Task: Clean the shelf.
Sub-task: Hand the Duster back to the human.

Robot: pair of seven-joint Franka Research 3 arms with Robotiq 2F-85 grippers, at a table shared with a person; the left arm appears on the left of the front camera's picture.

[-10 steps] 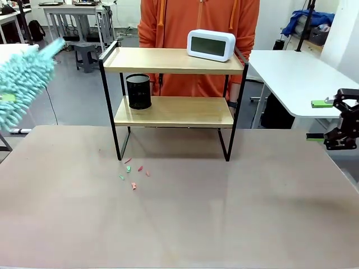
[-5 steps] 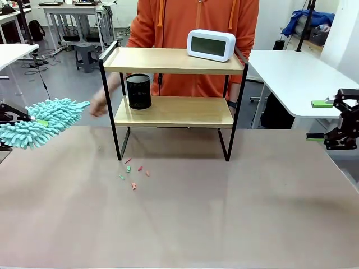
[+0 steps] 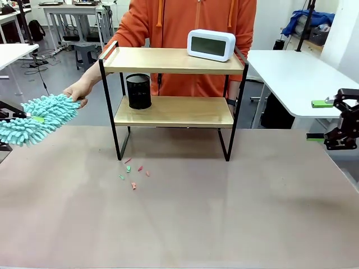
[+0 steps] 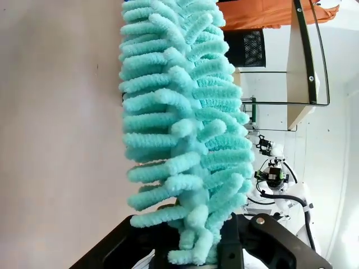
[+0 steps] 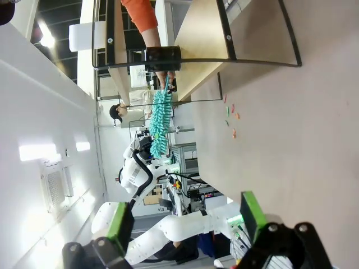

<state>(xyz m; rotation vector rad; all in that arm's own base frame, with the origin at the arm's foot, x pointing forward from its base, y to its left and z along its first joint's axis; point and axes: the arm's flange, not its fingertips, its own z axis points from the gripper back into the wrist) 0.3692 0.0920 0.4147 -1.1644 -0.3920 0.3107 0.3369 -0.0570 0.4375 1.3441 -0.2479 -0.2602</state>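
Note:
The shelf (image 3: 174,61) stands mid-table, a black-framed rack with two wooden boards; it also appears sideways in the right wrist view as the shelf (image 5: 207,39). My left gripper (image 3: 25,116) at the left edge is shut on a fluffy teal duster (image 3: 39,119), which lies roughly level, its tip pointing toward the shelf. A person's hand (image 3: 76,91) touches that tip. In the left wrist view the duster (image 4: 179,112) rises from my left gripper (image 4: 196,252). My right gripper (image 3: 317,120) hangs open at the right edge, well away from the shelf, nothing between its green pads (image 5: 120,221).
A white digital clock (image 3: 211,45) sits on the top board and a black mesh cup (image 3: 138,91) on the lower one. Small red and green scraps (image 3: 133,172) lie on the table by the shelf's front left leg. A person in orange (image 3: 190,22) stands behind.
The duster came down from a raised spot at the upper left to lie level beside the shelf. The person's hand reached out to its tip. The right arm stayed still.

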